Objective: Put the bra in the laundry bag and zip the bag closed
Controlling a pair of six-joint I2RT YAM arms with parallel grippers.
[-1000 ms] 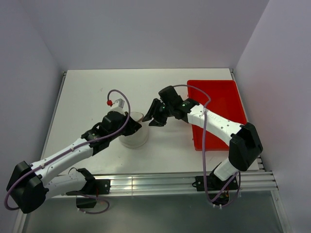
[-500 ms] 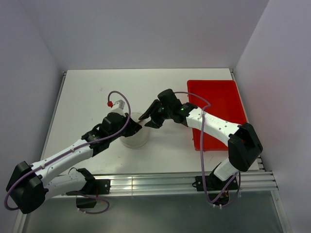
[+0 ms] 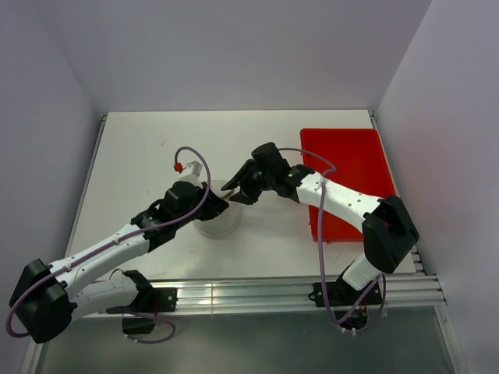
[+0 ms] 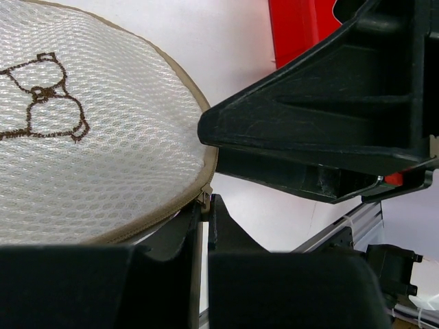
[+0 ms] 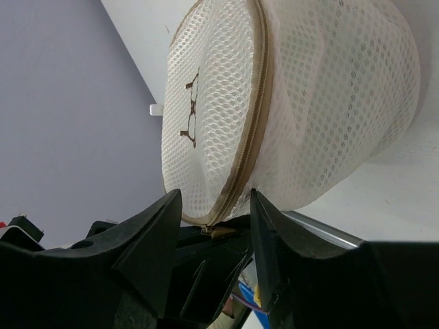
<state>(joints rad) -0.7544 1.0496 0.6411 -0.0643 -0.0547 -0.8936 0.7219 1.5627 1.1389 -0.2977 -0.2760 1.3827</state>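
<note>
Since one second ago the right gripper [image 3: 233,189] has come closer to the bag [image 3: 216,226], from a place a little to the right of it up to its upper right rim, while the left arm has kept its place. Its fingers [image 5: 147,236] are spread apart, one on each side of the tan zip [image 5: 258,123] that runs around the rim, and they hold nothing. The left gripper [image 4: 204,209] is at the right rim of the bag with its fingers pressed together, pinching the zip tape at the edge of the round face. The bag stands on the table [image 3: 140,148], with the face that carries the dark outline [image 4: 42,96] turned up toward the left wrist camera. Along the part of the rim that the wrist views show, the zip looks closed. Whether the bra is inside the bag I cannot tell, because the mesh shows only a pale surface. A red tray [image 3: 359,152] lies to the right of the bag, well apart from it, and the right forearm passes over its left edge.
</note>
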